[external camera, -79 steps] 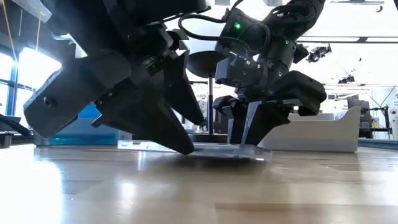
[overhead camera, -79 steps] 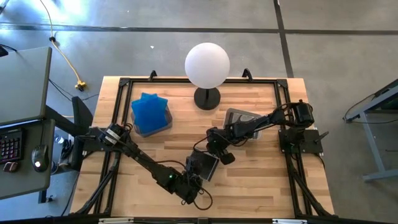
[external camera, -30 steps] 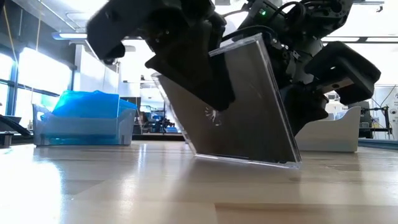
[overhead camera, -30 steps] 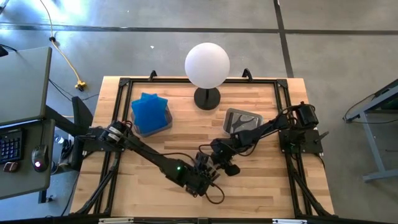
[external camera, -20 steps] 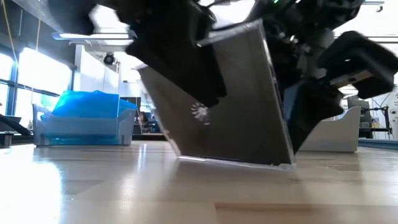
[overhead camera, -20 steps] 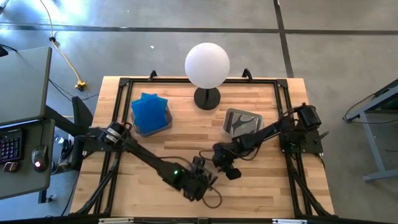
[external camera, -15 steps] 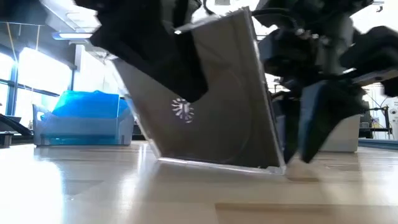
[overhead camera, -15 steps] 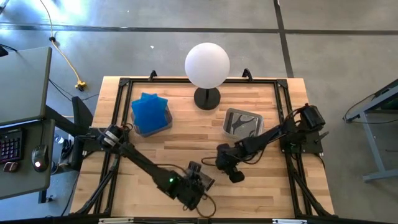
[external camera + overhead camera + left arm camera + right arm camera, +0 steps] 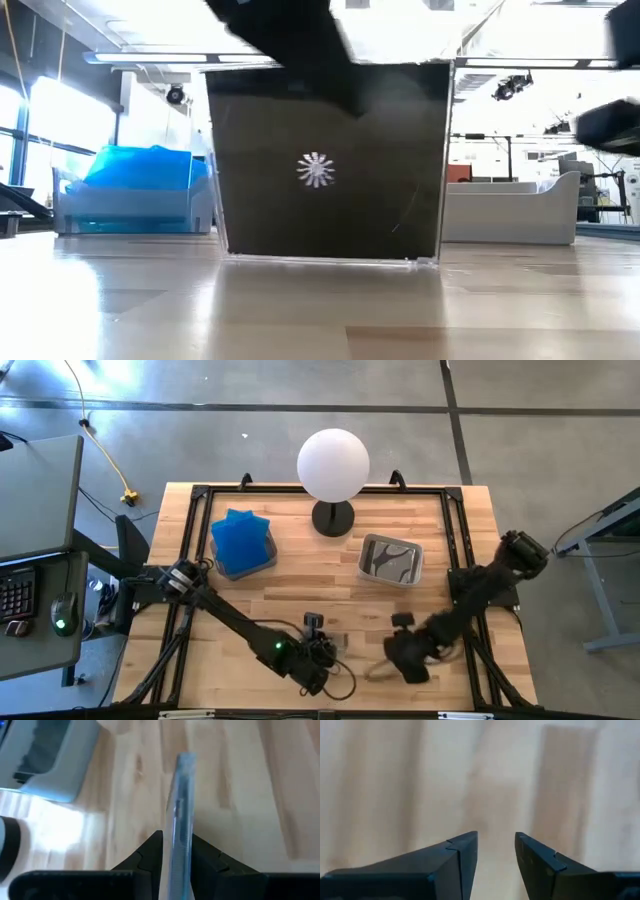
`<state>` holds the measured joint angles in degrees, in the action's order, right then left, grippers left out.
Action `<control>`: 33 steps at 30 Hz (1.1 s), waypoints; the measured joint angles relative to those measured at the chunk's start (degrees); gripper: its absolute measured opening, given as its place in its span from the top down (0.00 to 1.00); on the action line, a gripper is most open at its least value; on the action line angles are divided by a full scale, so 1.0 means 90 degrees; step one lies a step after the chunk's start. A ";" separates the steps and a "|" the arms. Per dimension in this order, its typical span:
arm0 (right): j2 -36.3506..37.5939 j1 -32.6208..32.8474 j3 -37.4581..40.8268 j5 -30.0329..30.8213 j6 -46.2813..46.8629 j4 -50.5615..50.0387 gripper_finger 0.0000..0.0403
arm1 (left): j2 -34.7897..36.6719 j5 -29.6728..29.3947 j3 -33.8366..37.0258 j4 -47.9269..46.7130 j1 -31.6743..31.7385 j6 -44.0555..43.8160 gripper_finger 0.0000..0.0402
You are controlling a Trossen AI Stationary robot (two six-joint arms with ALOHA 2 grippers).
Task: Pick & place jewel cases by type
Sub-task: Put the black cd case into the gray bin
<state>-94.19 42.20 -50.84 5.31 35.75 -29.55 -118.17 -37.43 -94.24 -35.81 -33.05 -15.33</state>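
A dark jewel case (image 9: 325,170) with a small white star mark stands upright on edge near the table's front middle. My left gripper (image 9: 318,650) is shut on it; the left wrist view shows the jewel case (image 9: 182,800) edge-on between the fingers. My right gripper (image 9: 408,660) hovers to the case's right, open, with only bare wood between its fingers (image 9: 462,850). Blue jewel cases (image 9: 243,535) sit in the far-left tub. A case with black-and-white swirls (image 9: 392,560) lies in the right tub. My left gripper pinches the case's two flat faces (image 9: 176,827) between its two fingers, at the case's upper part (image 9: 300,85). The fingers come from above, pointing down. The case hangs upright below them. Its lower edge (image 9: 325,258) touches the table.
A lamp with a white globe (image 9: 333,465) stands on a dark base (image 9: 333,518) at the far middle. The tub of blue cases (image 9: 130,205) is at the far left and the grey tub (image 9: 510,215) at the far right. Bare wood lies between them.
My right gripper has drawn away from the case toward the table's near right. My left gripper has closed on the case and risen slightly. The case has swung from nearly flat to upright, its flat face now toward the near edge.
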 joint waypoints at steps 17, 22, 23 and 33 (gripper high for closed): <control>0.0007 0.2799 -0.0025 0.2809 0.3469 0.0877 0.69 | 0.0000 0.1239 -0.0929 0.0008 0.1887 0.0156 0.94; 0.0012 0.3134 -0.0025 0.3370 0.3759 0.0890 0.69 | 0.0000 0.1572 -0.1239 0.0004 0.2309 0.0268 0.90; 0.0012 0.3170 -0.0025 0.3443 0.3776 0.0890 0.69 | 0.0000 0.1574 -0.1359 0.0005 0.2371 0.0373 0.90; 0.0016 0.3278 -0.0027 0.3532 0.4002 0.0895 0.69 | 0.0002 0.2789 -0.2692 0.0112 0.3136 0.1332 0.89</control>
<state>-94.04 71.70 -51.08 37.10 71.77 -21.50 -118.15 -12.33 -118.47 -34.80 -4.82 -3.35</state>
